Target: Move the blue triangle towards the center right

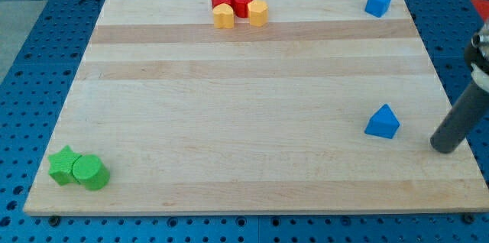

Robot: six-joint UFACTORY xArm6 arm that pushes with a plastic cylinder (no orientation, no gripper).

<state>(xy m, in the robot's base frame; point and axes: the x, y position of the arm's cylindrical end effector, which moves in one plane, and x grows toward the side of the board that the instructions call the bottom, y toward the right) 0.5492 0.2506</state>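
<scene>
Beside my tip [442,148], smooth blue triangle [383,122].

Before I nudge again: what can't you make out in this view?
- Rod above my tip: cut off by the view's right edge.
- Red blocks: shapes unclear, two yellow blocks partly cover them.
- Blue triangle: its far face is hidden.

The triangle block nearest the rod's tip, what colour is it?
Blue. The blue triangle shows plainly in the camera view, just left of my tip.
</scene>
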